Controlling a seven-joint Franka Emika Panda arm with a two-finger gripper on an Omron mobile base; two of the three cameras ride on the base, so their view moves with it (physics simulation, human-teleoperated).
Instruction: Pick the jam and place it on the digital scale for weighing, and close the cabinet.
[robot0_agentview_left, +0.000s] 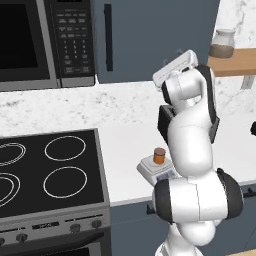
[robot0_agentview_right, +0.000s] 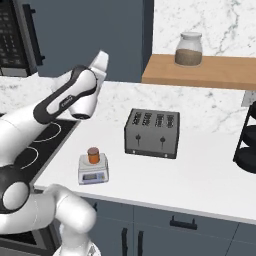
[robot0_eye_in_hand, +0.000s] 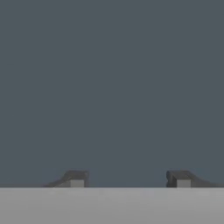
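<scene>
The counter (robot0_agentview_right: 200, 175) looks like smooth matt white stone, and the wall (robot0_agentview_right: 215, 25) behind it is veined white marble. At 1 o'clock in the right base view, the shelf (robot0_agentview_right: 200, 72) is warm, matt wood, bearing a clear glass jar (robot0_agentview_right: 188, 49). The toaster (robot0_agentview_right: 152, 133) has a dull brushed-metal look. The cabinet (robot0_agentview_left: 160, 35) door is flat, matt slate-blue; the hand view faces the same plain finish. The stove (robot0_agentview_left: 47, 172) top is glossy black glass. The jam (robot0_agentview_right: 93, 155) looks glassy orange; the digital scale (robot0_agentview_right: 93, 171) pale grey plastic.
</scene>
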